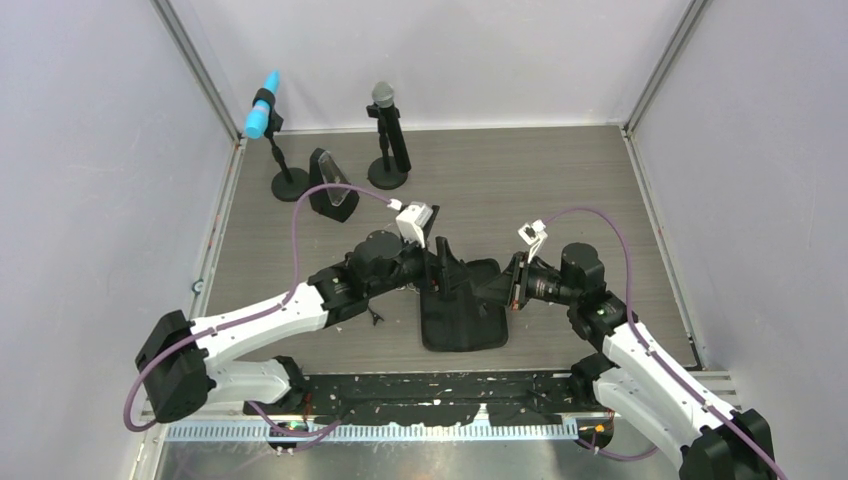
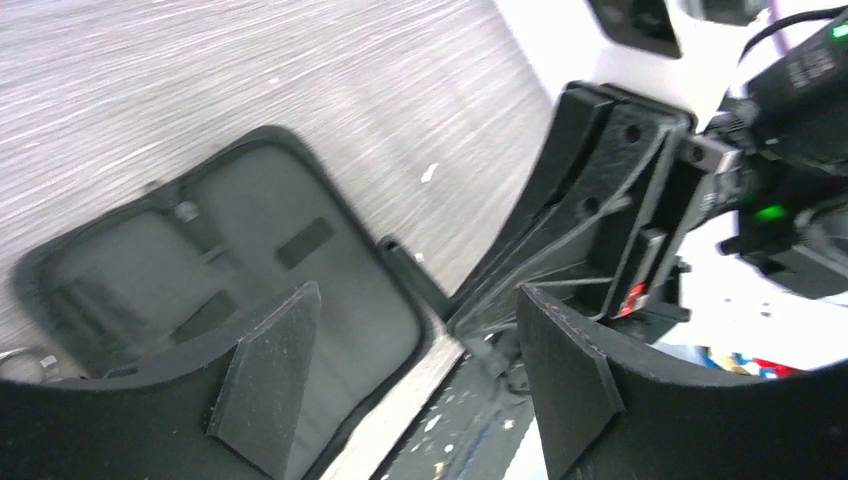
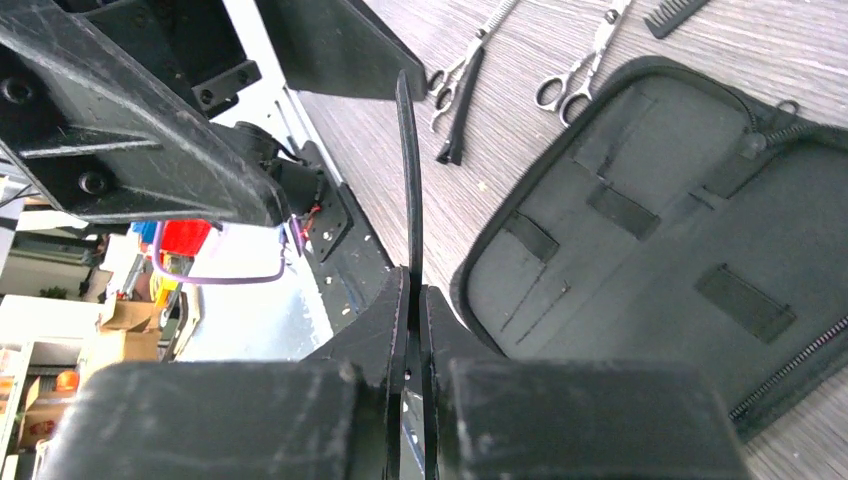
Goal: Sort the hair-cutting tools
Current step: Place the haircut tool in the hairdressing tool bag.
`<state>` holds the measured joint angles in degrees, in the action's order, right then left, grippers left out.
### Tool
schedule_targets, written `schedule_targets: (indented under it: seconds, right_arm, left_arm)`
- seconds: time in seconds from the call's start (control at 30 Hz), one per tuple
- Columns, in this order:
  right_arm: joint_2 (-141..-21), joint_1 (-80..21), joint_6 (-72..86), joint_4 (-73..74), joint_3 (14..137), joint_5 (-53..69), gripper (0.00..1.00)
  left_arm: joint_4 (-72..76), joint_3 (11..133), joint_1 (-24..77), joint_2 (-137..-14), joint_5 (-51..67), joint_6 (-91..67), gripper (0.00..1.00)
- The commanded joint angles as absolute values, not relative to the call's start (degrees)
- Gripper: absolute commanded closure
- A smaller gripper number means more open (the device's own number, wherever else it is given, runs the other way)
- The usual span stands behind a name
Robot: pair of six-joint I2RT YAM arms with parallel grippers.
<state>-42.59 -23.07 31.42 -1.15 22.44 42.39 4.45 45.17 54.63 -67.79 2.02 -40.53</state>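
The black zippered pouch lies open on the table; its inside shows in the right wrist view and the left wrist view. My right gripper is shut on a thin black hair clip that stands up from the jaws, seen edge-on, beside the pouch's left edge. Two silver scissors, a second black clip and the tip of the black comb lie on the table beyond the pouch. My left gripper is open and empty over the pouch's edge, close to my right gripper.
Two microphones on round black bases stand at the back, one blue and one grey, with a small black stand between them. White walls close in the table on three sides. A black strip runs along the near edge.
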Motion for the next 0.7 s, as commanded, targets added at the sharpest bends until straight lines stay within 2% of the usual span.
schedule_targets:
  seconds: [0.0,0.13,0.23,0.43,0.67]
  right_arm:
    - [-41.2,-23.01,33.94,-9.37,22.21,46.38,0.95]
    - [-40.1,-23.22,33.88,-9.49,21.75,46.22,0.95]
    - [-38.99,-23.56,32.01,-6.55,21.92,43.52,0.95]
    - [-36.62,-24.83,26.49,1.7,23.73,35.81,0.95]
    - [-35.7,-26.96,23.04,5.97,25.24,28.2,0.95]
  left_arm:
    - [17.65,45.37,53.78,-70.95,9.5,-45.01,0.27]
    - [22.61,45.3,52.64,-74.83,11.59,-51.59,0.35]
    - [20.6,46.25,52.39,-77.41,11.41,-55.46,0.4]
    - [15.64,46.93,52.38,-77.8,8.73,-59.18,0.41]
    - [17.18,47.9,52.41,-79.92,10.0,-61.99,0.44]
